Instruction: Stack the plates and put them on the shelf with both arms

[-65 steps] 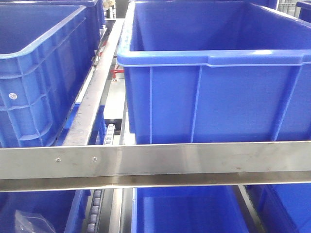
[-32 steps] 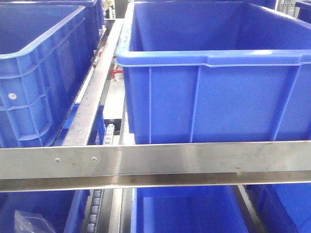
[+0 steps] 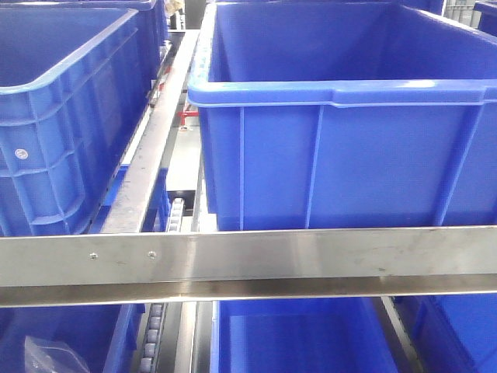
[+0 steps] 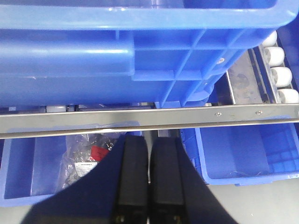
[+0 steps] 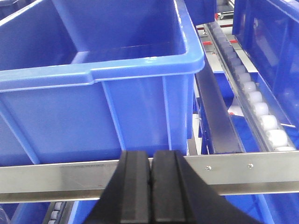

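Both arms parked facing the shelf [image 3: 248, 260], no plates in any view.

Left gripper [image 4: 149, 184] and right gripper [image 5: 150, 186]: jaws clenched on nothing. Blue crate [image 3: 342, 116] sits at 12 o'clock above the steel beam; roller rail [image 5: 254, 100] at 2 o'clock. Risk: reaching for plates blind, an arm could clip the beam or crate rim.

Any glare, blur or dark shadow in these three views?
Front view: sharp, bright glare strip along the blue crate rim. Left wrist: upper crate soft and washed out, left gripper in deep shadow. Right wrist: right gripper a black silhouette, steel beam reflecting brightly.
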